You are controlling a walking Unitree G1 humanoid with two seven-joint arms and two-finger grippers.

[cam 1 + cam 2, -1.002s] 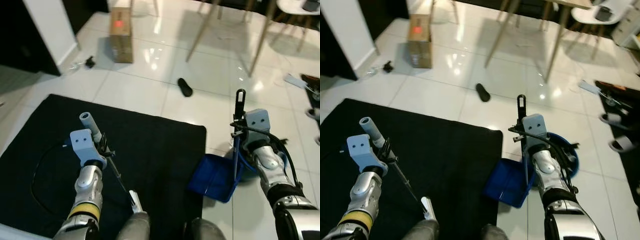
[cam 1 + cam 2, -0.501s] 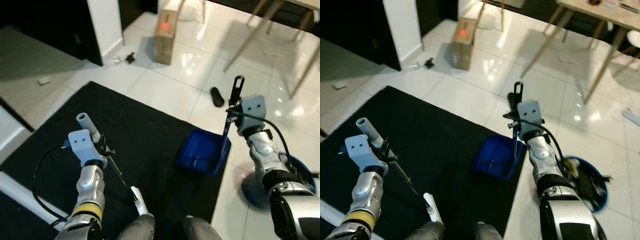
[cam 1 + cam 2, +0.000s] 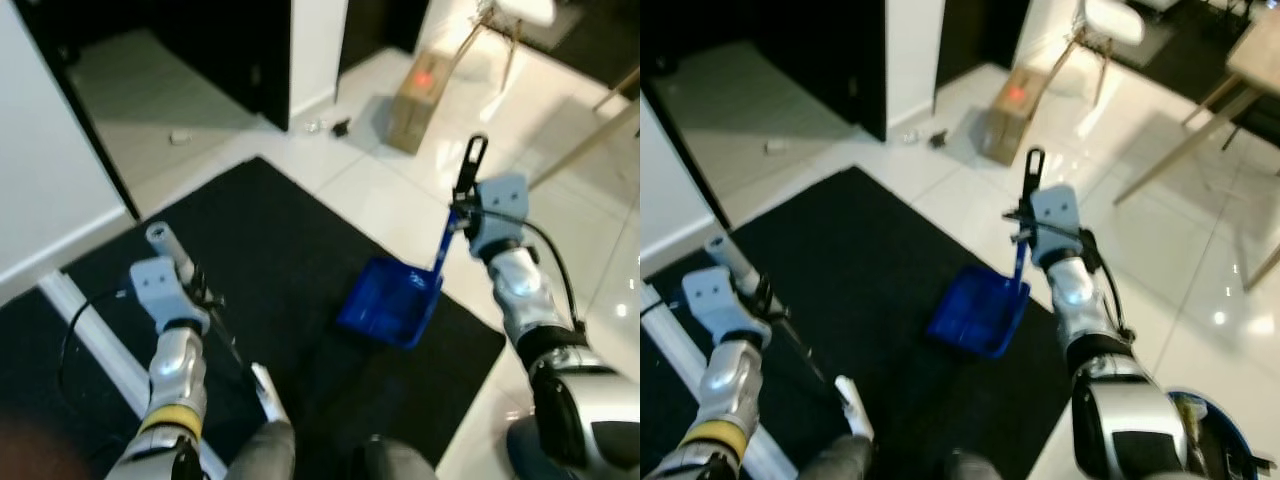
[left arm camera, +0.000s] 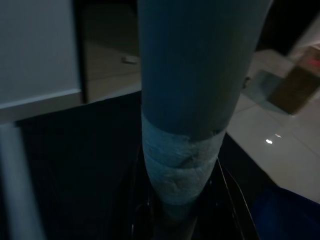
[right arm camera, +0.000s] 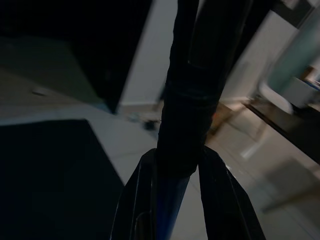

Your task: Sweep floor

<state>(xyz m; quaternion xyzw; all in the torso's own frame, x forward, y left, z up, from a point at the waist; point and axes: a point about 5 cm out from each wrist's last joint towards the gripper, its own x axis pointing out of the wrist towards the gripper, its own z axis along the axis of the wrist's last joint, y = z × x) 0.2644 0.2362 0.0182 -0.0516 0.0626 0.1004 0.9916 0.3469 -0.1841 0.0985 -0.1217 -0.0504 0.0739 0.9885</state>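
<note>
moved: view swung left; dustpan point(image 3: 390, 305) now over black rug point(image 3: 300, 250)
left end effector point(image 4: 175, 220): clamped on broom handle point(image 4: 182, 100)
right end effector point(image 5: 175, 165): clamped on dustpan handle point(image 3: 455, 215)
risk: broom head point(image 3: 265, 385) snagging rug edge

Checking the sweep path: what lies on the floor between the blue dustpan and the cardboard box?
In the left eye view, black mat and then bare white tile lie between dustpan and cardboard box.

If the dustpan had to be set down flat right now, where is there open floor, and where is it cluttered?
Open: the black mat around the blue dustpan held by the right pincer, and the glossy white tiles between mat and cardboard box. Crowded: small debris near the box and dark doorway, and the mat's near part, where the left pincer holds the broom.
</note>
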